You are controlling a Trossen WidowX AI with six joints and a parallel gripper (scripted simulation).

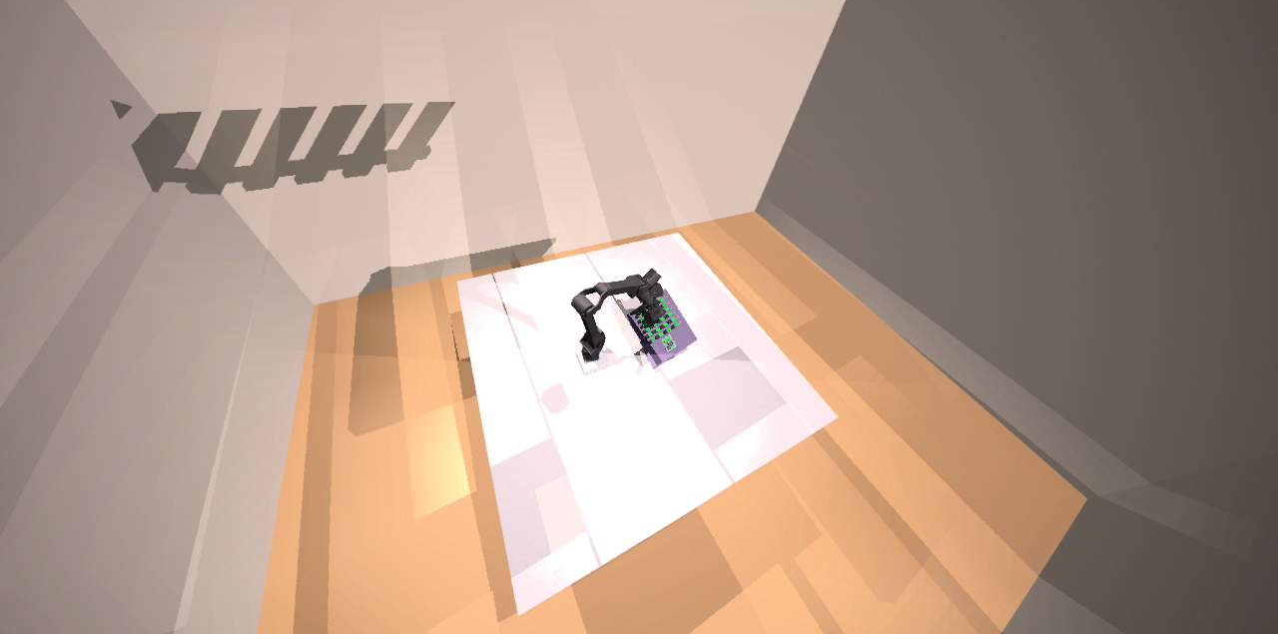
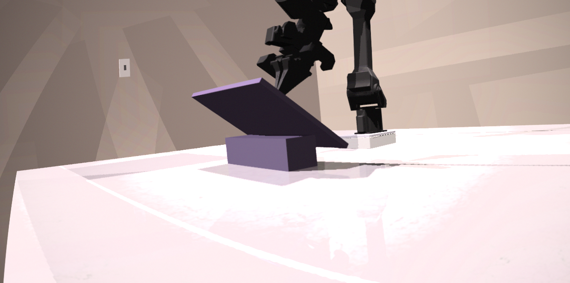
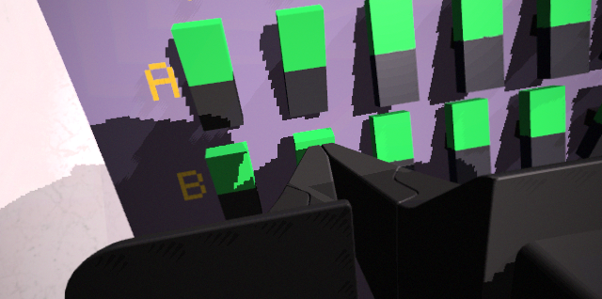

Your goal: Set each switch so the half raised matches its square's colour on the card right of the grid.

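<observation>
The purple panel [image 1: 685, 331] [image 2: 274, 111] [image 3: 118, 50] is tilted and carries rows of green and dark grey switches. In the wrist view, switches A1 [image 3: 204, 56], A2 [image 3: 302, 42] and A3 [image 3: 391, 26] are in full view. Below them are B1 [image 3: 230, 172], B2 [image 3: 312, 137] and B3 [image 3: 392, 136]. My gripper [image 3: 321, 158] [image 2: 281, 92] is shut and empty, its tips at the green half of B2; I cannot tell whether they touch. It covers B2's grey half and the lower rows. The small card [image 1: 668, 342] is too small to read; which halves are raised is unclear.
The panel rests on a purple block [image 2: 257, 151] on the white table [image 1: 625, 469] [image 2: 199, 237]. The arm's white base [image 2: 376, 140] stands beyond the panel in the exterior view. More switches crowd the right side of the wrist view, close beside the fingers.
</observation>
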